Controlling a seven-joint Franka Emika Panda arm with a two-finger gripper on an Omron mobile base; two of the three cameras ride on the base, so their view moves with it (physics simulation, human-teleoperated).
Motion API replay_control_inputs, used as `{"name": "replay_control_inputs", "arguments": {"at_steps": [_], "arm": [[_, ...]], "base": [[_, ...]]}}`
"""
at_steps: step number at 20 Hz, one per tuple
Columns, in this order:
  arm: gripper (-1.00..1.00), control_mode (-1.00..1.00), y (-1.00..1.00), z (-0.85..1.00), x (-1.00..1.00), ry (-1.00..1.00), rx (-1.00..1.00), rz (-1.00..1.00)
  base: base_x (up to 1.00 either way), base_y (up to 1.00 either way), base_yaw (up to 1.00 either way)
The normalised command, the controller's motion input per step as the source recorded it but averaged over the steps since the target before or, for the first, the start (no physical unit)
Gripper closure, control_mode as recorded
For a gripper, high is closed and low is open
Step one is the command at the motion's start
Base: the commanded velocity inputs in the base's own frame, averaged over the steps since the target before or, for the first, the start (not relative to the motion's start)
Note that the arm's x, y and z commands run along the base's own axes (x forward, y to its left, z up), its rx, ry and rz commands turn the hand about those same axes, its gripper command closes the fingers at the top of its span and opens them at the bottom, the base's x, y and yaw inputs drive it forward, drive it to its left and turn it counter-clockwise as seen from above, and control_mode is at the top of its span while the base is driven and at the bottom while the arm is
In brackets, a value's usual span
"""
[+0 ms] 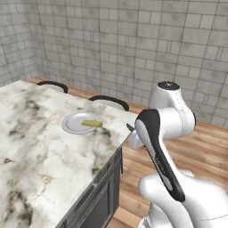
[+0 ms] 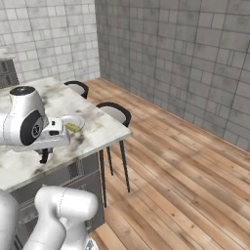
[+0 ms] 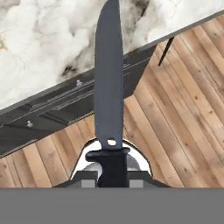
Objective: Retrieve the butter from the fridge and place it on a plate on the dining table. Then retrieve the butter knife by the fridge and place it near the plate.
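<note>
The butter knife (image 3: 108,83), with a black handle and dark blade, sticks out of my gripper (image 3: 113,180), which is shut on the handle. Its blade points across the edge of the dining table (image 3: 39,48), from above the wooden floor. From the left base view the knife tip (image 1: 129,128) pokes out behind my forearm, just off the table's right edge. The plate (image 1: 71,124) lies on the dining table (image 1: 40,160) near that edge, with the butter (image 1: 91,123) resting on its right side. The right base view also shows the plate (image 2: 77,120) and butter (image 2: 73,127), beyond my hand.
Two black round-backed stools (image 1: 109,101) (image 1: 52,85) stand along the table's far side. The table's dark grey panelled base (image 3: 65,109) drops below the marble edge. Wooden floor (image 2: 185,166) spreads to the right, bounded by tiled walls.
</note>
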Motion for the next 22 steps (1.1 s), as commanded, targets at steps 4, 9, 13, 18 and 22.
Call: {"name": "replay_control_inputs", "arguments": {"at_steps": [4,9,13,18,22], "arm": [[1.0,-1.0,0.99,-0.01,0.26,-0.29,-0.02,0.0],[1.0,-1.0,0.99,-0.22,0.43,-0.18,-0.16,0.0],[1.0,-1.0,1.0,-0.27,0.54,-0.07,-0.19,0.06],[1.0,-1.0,0.46,-0.19,0.86,0.0,-0.17,0.25],[1.0,-1.0,0.37,-0.25,0.69,0.07,-0.1,0.14]], "base": [[0.0,0.0,0.0],[0.0,0.0,0.0],[0.0,0.0,0.0],[0.0,0.0,0.0],[0.0,0.0,0.0]]}}
